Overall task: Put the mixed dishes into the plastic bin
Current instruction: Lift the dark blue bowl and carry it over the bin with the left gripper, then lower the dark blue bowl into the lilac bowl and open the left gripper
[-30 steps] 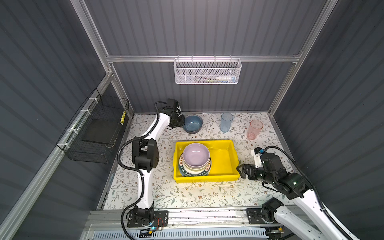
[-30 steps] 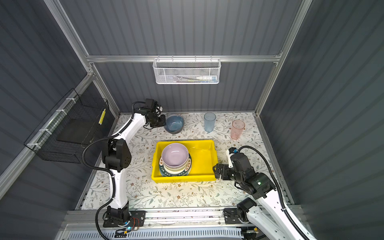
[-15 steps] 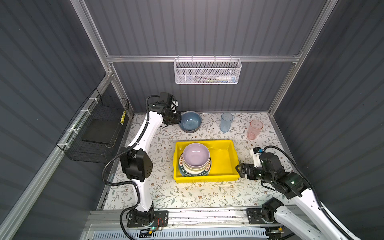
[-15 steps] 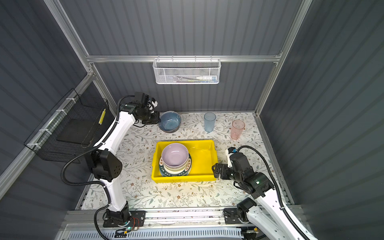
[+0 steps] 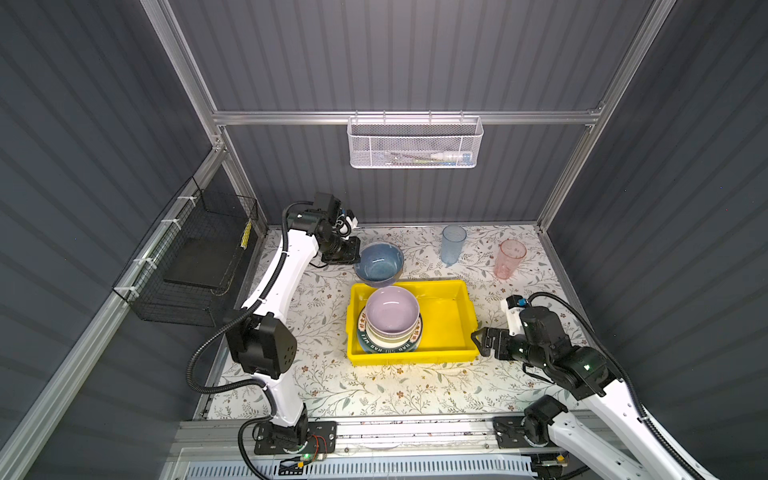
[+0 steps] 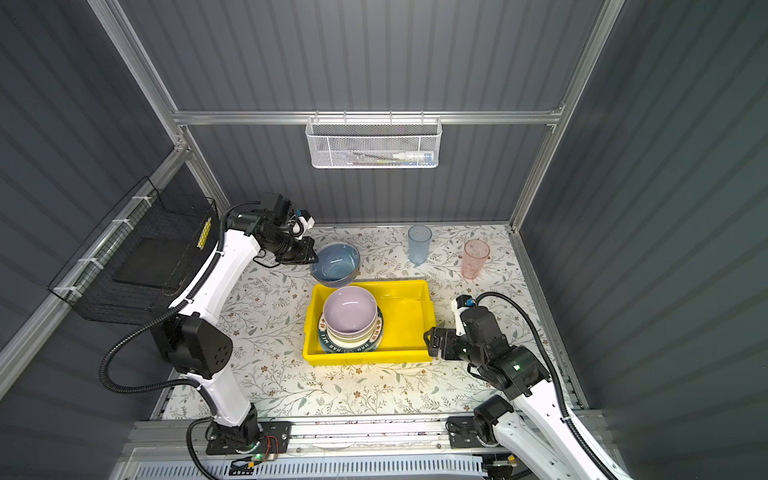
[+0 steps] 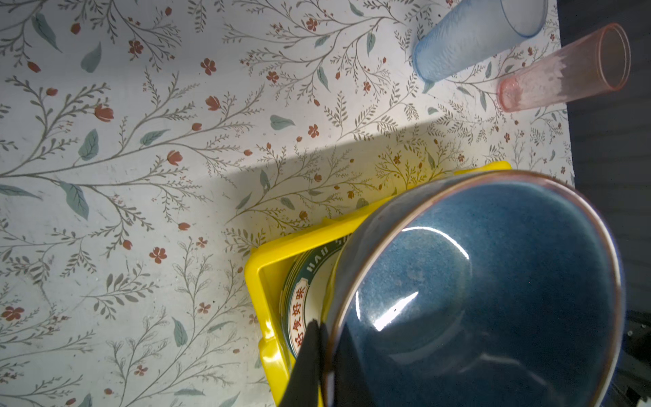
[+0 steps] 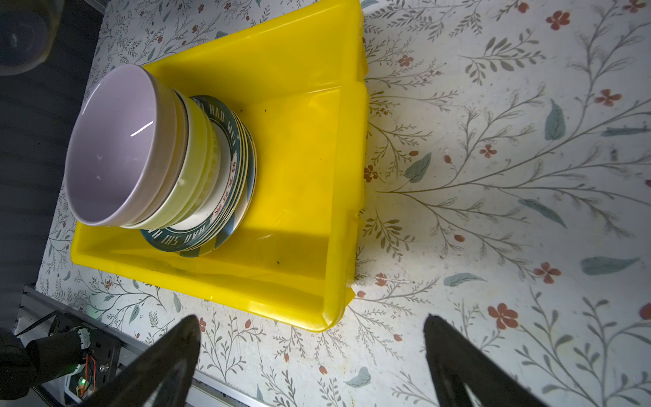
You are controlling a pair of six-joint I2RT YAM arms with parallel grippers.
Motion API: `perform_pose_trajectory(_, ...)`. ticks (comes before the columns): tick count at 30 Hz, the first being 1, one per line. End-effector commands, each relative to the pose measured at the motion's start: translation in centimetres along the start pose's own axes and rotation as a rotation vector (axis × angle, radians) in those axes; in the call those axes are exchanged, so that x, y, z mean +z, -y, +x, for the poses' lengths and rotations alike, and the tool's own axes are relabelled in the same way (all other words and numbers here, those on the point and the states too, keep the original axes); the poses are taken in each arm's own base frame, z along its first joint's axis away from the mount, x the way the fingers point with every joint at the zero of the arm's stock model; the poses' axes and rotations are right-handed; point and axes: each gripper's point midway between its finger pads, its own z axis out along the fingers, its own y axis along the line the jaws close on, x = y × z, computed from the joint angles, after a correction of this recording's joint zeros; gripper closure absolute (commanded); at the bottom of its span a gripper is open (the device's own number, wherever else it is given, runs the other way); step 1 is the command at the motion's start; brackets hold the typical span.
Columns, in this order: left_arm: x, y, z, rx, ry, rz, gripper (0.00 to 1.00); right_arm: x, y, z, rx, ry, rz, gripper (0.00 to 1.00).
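My left pincer (image 7: 326, 340) is pinching the rim of the blue bowl (image 7: 493, 299), with one finger inside and one outside, pressed tight on it. I am holding the bowl up over the far left corner of the yellow bin (image 5: 415, 358). In both top views its edge is overlapping the bin's far rim.

Inside the bin, toward its left side, the lilac bowl (image 8: 112, 148) is sitting in the pale green bowl (image 8: 193, 186). Both are resting on a stack of plates (image 8: 243, 158), the top one with a lettered dark rim.

My right pincer (image 5: 478, 341) is hovering spread wide just beside the bin's near right corner, holding nothing. Beyond the bin's far right corner, the blue tumbler (image 5: 453, 245) and the pink tumbler (image 5: 509, 259) are standing upright on the flowered tablecloth (image 5: 374, 390), apart from each other.
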Motion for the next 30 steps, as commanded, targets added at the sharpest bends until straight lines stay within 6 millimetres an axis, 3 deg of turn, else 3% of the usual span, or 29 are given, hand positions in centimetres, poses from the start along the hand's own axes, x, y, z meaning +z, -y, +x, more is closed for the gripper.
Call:
perform_pose_trajectory(1, -3.2, 2.9, 0.9, 0.050, 0.050, 0.110, 1.00, 0.3, 0.0, 0.2, -0.003, -0.005, -0.005, 0.01)
perform_pose_trajectory(13, -3.1, 4.0, 5.3, 0.081, 0.006, 0.067, 1.00, 0.5, -0.1, 0.2, -0.013, -0.013, -0.003, 0.01)
perform_pose_trajectory(18, -1.9, 4.9, 6.8, 0.117, -0.007, 0.027, 1.00, 0.9, -0.3, 0.1, -0.004, -0.015, -0.010, 0.01)
perform_pose_trajectory(30, 0.2, 4.6, 7.9, 0.076, 0.020, 0.023, 1.00, 1.2, -0.5, -0.1, 0.000, -0.025, -0.015, 0.01)
